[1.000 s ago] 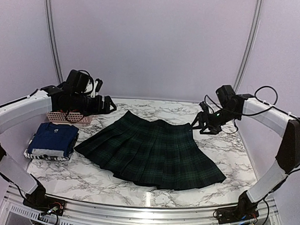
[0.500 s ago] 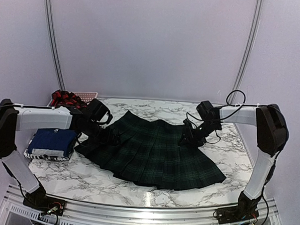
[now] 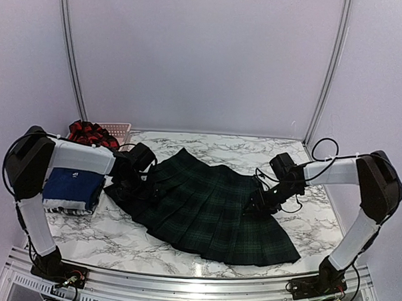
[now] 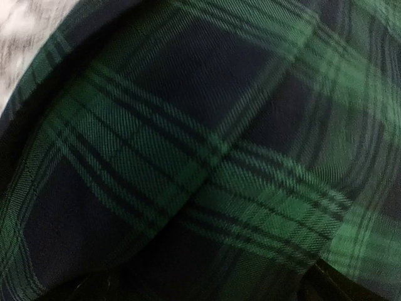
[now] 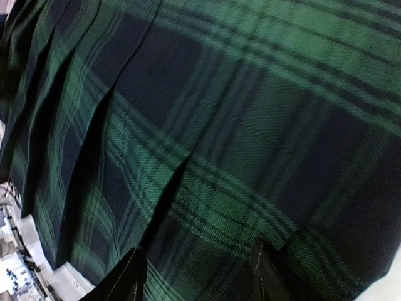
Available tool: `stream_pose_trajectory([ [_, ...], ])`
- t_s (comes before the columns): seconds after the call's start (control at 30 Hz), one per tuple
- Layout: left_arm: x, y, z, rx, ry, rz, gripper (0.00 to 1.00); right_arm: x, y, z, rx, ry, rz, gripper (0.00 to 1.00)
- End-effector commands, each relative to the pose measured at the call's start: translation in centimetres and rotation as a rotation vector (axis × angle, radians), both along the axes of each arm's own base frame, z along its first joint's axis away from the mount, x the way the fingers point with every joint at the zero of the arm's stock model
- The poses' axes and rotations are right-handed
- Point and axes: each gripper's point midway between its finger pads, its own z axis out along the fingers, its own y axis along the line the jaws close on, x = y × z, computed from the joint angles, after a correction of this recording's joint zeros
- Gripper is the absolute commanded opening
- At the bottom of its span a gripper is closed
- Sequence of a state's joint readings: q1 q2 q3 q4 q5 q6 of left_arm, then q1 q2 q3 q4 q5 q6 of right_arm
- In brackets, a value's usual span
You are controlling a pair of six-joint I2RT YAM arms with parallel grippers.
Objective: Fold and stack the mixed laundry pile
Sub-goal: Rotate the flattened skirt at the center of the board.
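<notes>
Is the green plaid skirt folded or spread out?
Spread out: the green plaid skirt lies fanned open on the marble table, with no part folded over.

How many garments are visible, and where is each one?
4. A dark green plaid pleated skirt lies spread mid-table; a folded navy blue garment sits left, on a black-and-white striped one; a red-and-black checked garment is in the pink plastic basket. More may be hidden.
</notes>
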State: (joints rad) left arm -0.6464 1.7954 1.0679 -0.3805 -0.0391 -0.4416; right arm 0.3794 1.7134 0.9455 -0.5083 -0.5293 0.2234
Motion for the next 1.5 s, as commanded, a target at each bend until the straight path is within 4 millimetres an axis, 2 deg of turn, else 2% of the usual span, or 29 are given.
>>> stream_pose_trajectory([
  [0.0, 4.4, 0.5, -1.6, 0.104, -0.006, 0.001, 0.99, -7.8, 1.6, -2.1, -0.017, 0.185, 0.024, 0.57],
  [0.03, 6.2, 0.1, -1.5, 0.104, -0.016, 0.003, 0.99, -9.1, 2.6, -1.8, 0.004, 0.203, 0.044, 0.57],
  [0.07, 7.6, 0.0, -2.5, 0.113, 0.001, 0.003, 0.99, -10.4, 4.0, -1.3, 0.034, 0.216, 0.071, 0.57],
  [0.17, 13.2, -1.9, -1.3, 0.071, -0.02, 0.005, 0.99, -13.2, 8.3, 2.2, 0.148, 0.201, 0.185, 0.58],
  [0.23, 16.1, -3.8, 1.8, 0.022, -0.09, -0.02, 0.99, -12.5, 10.0, 5.9, 0.213, 0.132, 0.228, 0.58],
  [0.3, 17.7, -5.1, 5.8, -0.035, -0.172, -0.036, 0.99, -9.6, 10.0, 9.2, 0.224, 0.019, 0.215, 0.6],
  [0.33, 17.6, -5.4, 7.3, -0.059, -0.191, -0.046, 0.99, -7.7, 9.6, 10.5, 0.218, -0.034, 0.191, 0.6],
  [0.4, 16.4, -5.8, 9.6, -0.08, -0.215, -0.074, 0.99, -3.6, 7.9, 11.9, 0.179, -0.121, 0.126, 0.6],
  [0.47, 13.9, -6.9, 10.6, -0.093, -0.21, -0.132, 0.99, -0.3, 6.7, 11.9, 0.133, -0.18, 0.087, 0.59],
  [0.6, 7.6, -9.0, 10.7, -0.091, -0.188, -0.226, 0.99, 4.7, 7.8, 11.1, 0.076, -0.237, 0.112, 0.52],
  [0.73, 3.0, -9.3, 9.1, -0.147, -0.121, -0.204, 0.99, 7.9, 8.8, 8.0, 0.008, -0.23, 0.134, 0.45],
  [0.83, 0.2, -9.6, 7.5, -0.175, -0.088, -0.201, 0.99, 9.6, 8.5, 5.2, -0.06, -0.22, 0.133, 0.42],
  [0.97, -1.6, -9.7, 4.5, -0.182, -0.022, -0.169, 0.99, 11.0, 5.2, 1.1, -0.167, -0.171, 0.087, 0.35],
  [1.07, -1.4, -9.3, 2.3, -0.141, 0.001, -0.16, 0.99, 10.3, 2.6, -1.0, -0.222, -0.126, 0.06, 0.33],
  [1.13, -0.5, -8.6, 0.7, -0.1, 0.017, -0.149, 0.99, 8.3, 1.2, -2.9, -0.259, -0.075, 0.061, 0.32],
  [1.23, 2.5, -7.2, -1.2, -0.042, 0.032, -0.107, 0.99, 4.2, 1.1, -4.7, -0.22, 0.014, 0.058, 0.28],
  [1.3, 5.3, -6.4, -2.0, -0.022, 0.033, -0.082, 0.99, 0.5, 2.8, -5.0, -0.166, 0.07, 0.085, 0.27],
  [1.4, 10.5, -5.9, -2.1, -0.035, 0.014, -0.041, 0.99, -5.2, 7.8, -3.7, -0.057, 0.119, 0.175, 0.29],
  [1.43, 12.1, -5.9, -1.8, -0.04, 0.008, -0.03, 0.99, -6.7, 10.0, -2.5, 0.011, 0.121, 0.205, 0.3],
  [1.47, 14.6, -6.5, -0.2, -0.061, -0.035, -0.026, 0.99, -7.8, 11.6, -1.3, 0.066, 0.129, 0.224, 0.32],
])
